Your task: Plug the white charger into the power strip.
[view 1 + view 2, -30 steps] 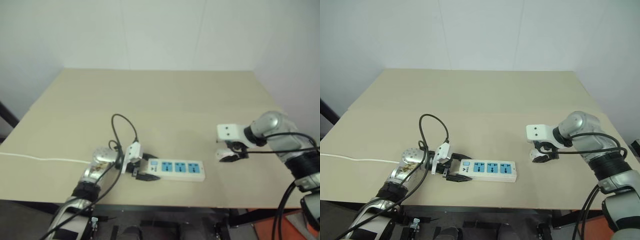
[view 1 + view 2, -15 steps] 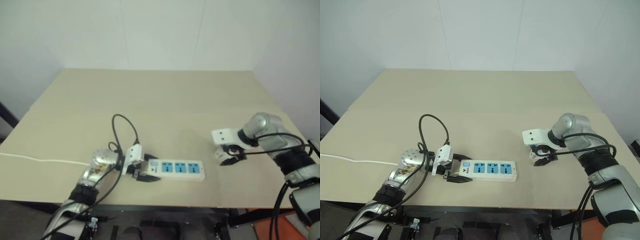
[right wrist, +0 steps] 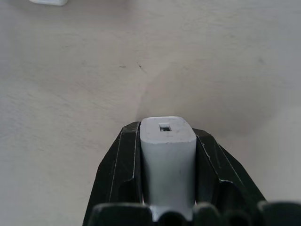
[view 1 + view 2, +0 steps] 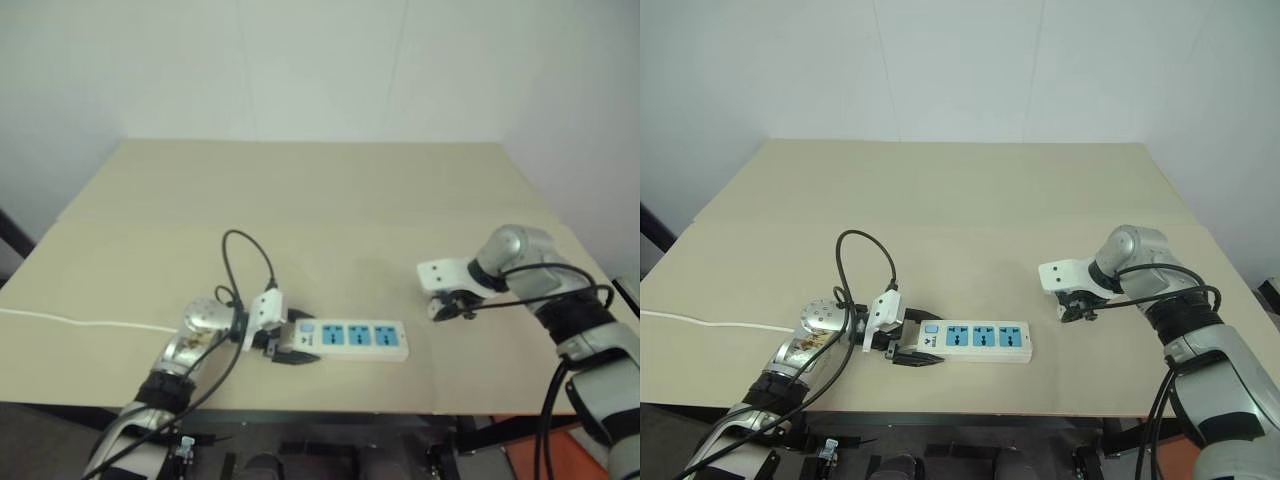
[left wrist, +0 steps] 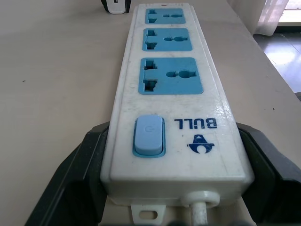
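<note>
Right wrist view: right tool (image 3: 168, 155) clamps the white charger (image 3: 168, 141). Left tool (image 5: 174, 188) grips the power strip (image 5: 171, 101) switch end on the tabletop (image 4: 970, 200). Remaining: carry, align, insert.

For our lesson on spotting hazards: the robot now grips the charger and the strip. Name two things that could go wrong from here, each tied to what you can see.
1. The right hand pinches the white charger by its smooth sides; pushing into a socket might make it slip or tilt.
2. The left hand clamps only the switch end of the power strip, so the far end could pivot on the table under pressure.
</note>
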